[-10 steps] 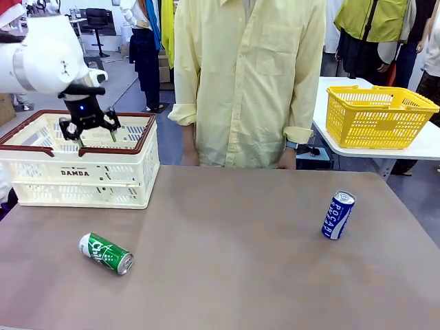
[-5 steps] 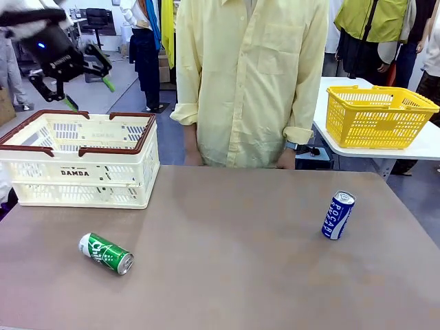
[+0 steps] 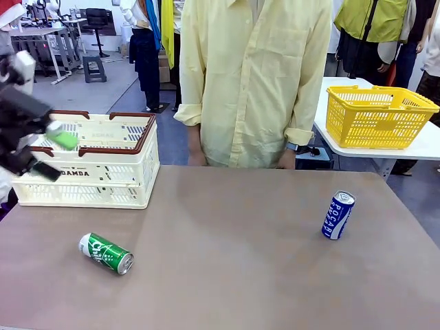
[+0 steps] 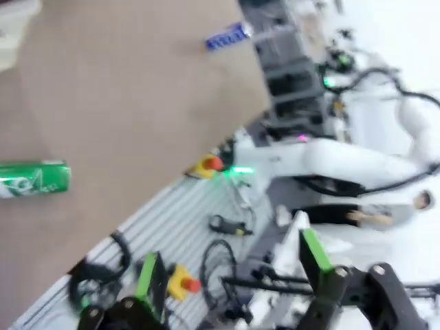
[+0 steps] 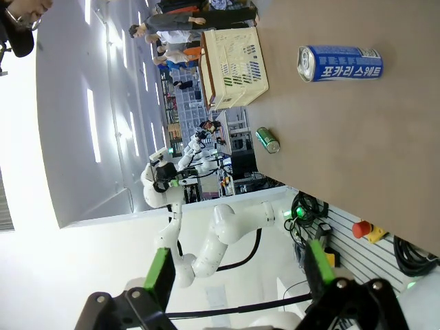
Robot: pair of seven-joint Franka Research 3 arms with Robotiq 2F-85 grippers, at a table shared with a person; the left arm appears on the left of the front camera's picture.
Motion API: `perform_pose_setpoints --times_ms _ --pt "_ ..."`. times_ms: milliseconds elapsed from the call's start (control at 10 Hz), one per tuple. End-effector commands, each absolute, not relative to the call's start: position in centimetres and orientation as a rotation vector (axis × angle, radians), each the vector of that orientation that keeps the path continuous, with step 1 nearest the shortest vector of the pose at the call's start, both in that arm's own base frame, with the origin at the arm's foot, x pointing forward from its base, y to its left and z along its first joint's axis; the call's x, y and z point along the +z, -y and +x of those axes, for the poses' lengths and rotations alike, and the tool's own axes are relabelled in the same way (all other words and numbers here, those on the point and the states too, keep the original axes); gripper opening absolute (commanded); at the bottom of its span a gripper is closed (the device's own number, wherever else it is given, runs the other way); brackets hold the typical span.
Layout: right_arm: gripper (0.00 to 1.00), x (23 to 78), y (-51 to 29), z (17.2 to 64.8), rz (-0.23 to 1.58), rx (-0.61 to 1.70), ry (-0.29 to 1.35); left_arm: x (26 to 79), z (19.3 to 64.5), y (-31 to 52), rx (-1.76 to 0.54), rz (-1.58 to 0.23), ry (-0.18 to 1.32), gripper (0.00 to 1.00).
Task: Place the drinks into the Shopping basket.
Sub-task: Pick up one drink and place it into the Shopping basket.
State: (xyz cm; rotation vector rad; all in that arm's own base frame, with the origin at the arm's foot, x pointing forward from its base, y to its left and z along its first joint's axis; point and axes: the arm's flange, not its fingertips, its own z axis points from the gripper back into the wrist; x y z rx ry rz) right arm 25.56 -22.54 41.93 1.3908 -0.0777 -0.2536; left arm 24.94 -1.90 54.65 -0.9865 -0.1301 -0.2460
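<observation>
The left gripper [image 3: 60,158] hangs at the near left end of the large cream-white slotted plastic shopping basket [image 3: 103,187] with dark red-brown rim handles. It appears motion-blurred, its jaws are spread wide, and there is nothing between them; the left wrist view confirms this. The right gripper [image 5: 240,271] is likewise fully spread and empty, and looks across the brown tabletop [image 3: 227,275] from beyond its edge. Two drinks are outside the basket. The slim green can with white lettering [image 3: 105,253] lies on its side in front of the basket and apart from it. In this position it can roll, so a grasp across the body is advisable. The slim blue-and-white can marked "POCARI" [image 3: 337,214] stands on end near the right side, well apart from the basket and closer to the right arm. The basket sits at the far left with its open top upward, which suits loading from above; its contents cannot be determined. A person in a pale yellow shirt [image 3: 251,82] stands at the far side. Probable next step: the left arm collects the green can.
</observation>
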Motion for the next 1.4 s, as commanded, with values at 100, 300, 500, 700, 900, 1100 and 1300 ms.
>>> perform_pose_setpoints --times_ms 100,300,500,700,900,1100,1300 --pt "1.0 42.1 22.8 25.4 1.391 -0.226 0.088 46.8 28.2 -3.8 -0.227 -1.326 -0.012 1.0" --pt "1.0 42.1 22.8 25.4 1.391 -0.226 0.088 45.0 31.3 -4.4 -0.254 -1.443 -0.018 1.0" --pt "1.0 42.1 22.8 25.4 1.391 -0.226 0.088 47.6 27.6 -5.0 -0.229 -1.323 0.039 1.0" --pt "1.0 42.1 22.8 25.4 1.391 -0.226 0.088 47.6 27.6 -5.0 -0.229 -1.323 0.039 1.0" --pt "1.0 42.1 22.8 25.4 1.391 -0.226 0.088 47.6 27.6 -5.0 -0.229 -1.323 0.039 1.0" --pt "1.0 42.1 22.8 25.4 1.391 -0.226 0.088 47.6 27.6 -5.0 -0.229 -1.323 0.039 1.0" --pt "1.0 42.1 22.8 25.4 1.391 -0.226 0.088 47.6 27.6 -5.0 -0.229 -1.323 0.039 1.0"
